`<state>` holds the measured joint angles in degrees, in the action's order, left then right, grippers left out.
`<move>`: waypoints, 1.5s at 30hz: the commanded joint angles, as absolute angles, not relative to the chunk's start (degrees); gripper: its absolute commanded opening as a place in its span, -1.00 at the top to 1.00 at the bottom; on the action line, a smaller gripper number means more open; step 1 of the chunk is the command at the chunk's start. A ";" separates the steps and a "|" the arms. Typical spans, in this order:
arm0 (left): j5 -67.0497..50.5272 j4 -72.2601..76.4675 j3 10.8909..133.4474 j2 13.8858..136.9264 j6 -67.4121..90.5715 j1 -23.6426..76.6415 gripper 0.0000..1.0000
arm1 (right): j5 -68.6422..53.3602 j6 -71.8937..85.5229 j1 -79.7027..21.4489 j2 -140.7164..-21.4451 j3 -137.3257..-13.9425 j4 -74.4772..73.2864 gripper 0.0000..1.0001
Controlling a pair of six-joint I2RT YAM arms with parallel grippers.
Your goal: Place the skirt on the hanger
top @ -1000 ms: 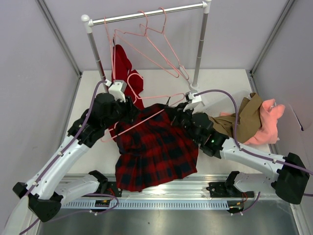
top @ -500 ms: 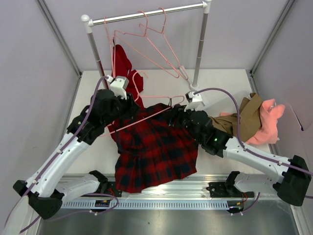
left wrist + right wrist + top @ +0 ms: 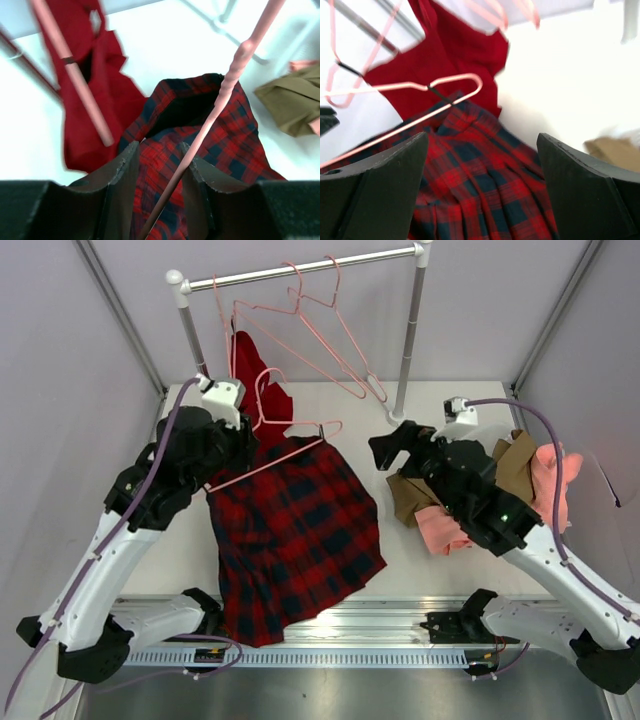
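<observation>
Both seen: left pincer (image 3: 157,150) grips hanger (image 3: 220,100) amid skirt (image 3: 240,135), contact unclear; right pincer (image 3: 482,140) spread wide.

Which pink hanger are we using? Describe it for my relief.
Below the clothes rack, find the plaid skirt. The hanger runs along its top edge, held by the left pincer; the other pink hangers hang up on the rack.

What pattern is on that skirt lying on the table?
The skirt is a red and dark navy plaid check. It shows best in the top view.
</observation>
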<state>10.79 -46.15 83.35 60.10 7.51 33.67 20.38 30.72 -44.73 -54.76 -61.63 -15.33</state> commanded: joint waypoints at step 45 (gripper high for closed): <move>9.32 -32.17 93.78 58.45 11.52 33.22 1.00 | -27.85 10.70 -40.24 -82.44 -94.30 3.16 -0.78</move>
